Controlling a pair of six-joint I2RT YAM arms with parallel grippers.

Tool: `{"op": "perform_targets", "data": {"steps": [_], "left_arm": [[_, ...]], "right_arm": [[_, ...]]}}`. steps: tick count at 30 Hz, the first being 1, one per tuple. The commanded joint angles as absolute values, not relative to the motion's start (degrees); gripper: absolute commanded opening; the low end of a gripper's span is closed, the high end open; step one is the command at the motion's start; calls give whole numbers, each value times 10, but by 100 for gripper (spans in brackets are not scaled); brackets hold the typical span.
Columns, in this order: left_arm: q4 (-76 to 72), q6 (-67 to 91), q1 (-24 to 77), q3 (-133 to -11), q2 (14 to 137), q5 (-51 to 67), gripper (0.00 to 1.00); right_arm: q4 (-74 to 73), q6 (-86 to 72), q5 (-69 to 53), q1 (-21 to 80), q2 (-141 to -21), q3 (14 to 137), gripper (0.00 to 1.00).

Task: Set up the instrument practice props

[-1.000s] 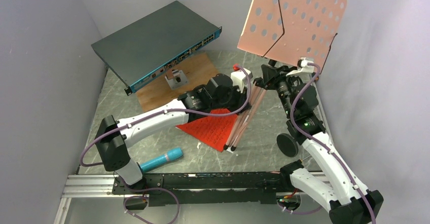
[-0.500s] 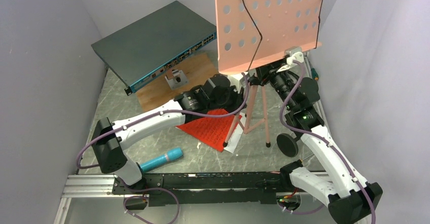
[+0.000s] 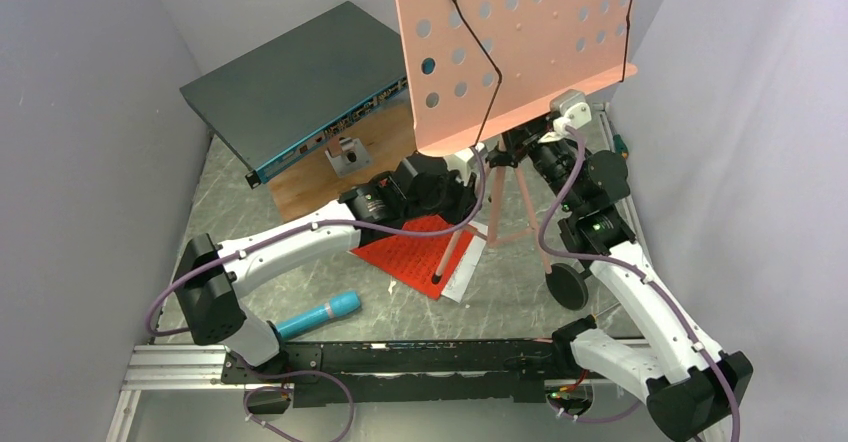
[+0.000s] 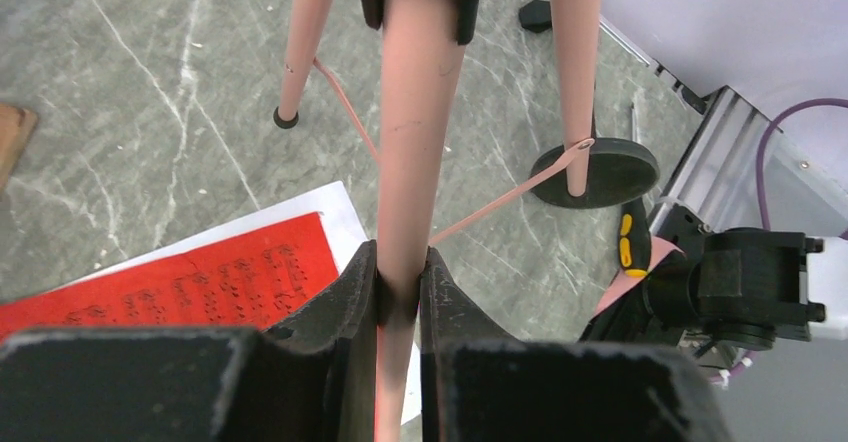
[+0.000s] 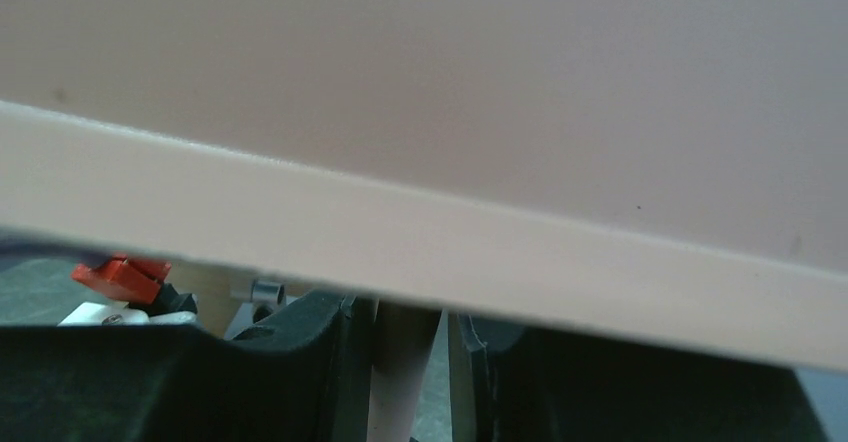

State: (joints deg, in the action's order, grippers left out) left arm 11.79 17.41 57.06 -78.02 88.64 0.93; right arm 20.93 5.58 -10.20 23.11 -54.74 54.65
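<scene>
The salmon-pink music stand stands upright on its tripod legs at the back centre, one foot resting on the red and white sheet-music pages. My left gripper is shut on one pink leg, as the left wrist view shows. My right gripper holds the stand's post just under the desk, with a thin gap at the right finger. The cyan-blue microphone lies front left. The black round-base mic stand is by the right arm.
The dark grey network switch leans at the back left over the wooden board with its metal bracket. A yellow-and-black tool handle lies near the rail. Grey walls close in on both sides.
The stand has swung from tilted with folded legs to upright with its legs spread. Its desk has shifted left and nearer the camera. Both grippers moved with it.
</scene>
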Motion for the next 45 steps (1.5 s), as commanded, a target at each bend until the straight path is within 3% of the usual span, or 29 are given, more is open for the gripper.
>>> {"op": "perform_targets", "data": {"steps": [1,14,29,30,34,37,41,45], "left_arm": [[155,178,546,-764,854,-39,0],[182,204,479,-750,894,45,0],[168,216,471,-741,937,88,0],[166,219,471,-748,936,93,1],[128,242,470,-769,919,115,26],[86,258,470,-777,912,126,40],[52,271,470,-795,922,134,50],[51,276,470,-828,947,155,55]], "right_arm": [[501,124,-17,214,-532,586,0],[547,49,43,204,-560,626,0],[539,-20,6,193,-518,629,0],[534,-23,3,193,-511,622,0],[514,-39,-19,193,-491,589,0],[507,-55,-24,193,-486,570,0],[504,-65,-35,194,-482,559,0],[498,-64,-41,194,-479,556,0]]}}
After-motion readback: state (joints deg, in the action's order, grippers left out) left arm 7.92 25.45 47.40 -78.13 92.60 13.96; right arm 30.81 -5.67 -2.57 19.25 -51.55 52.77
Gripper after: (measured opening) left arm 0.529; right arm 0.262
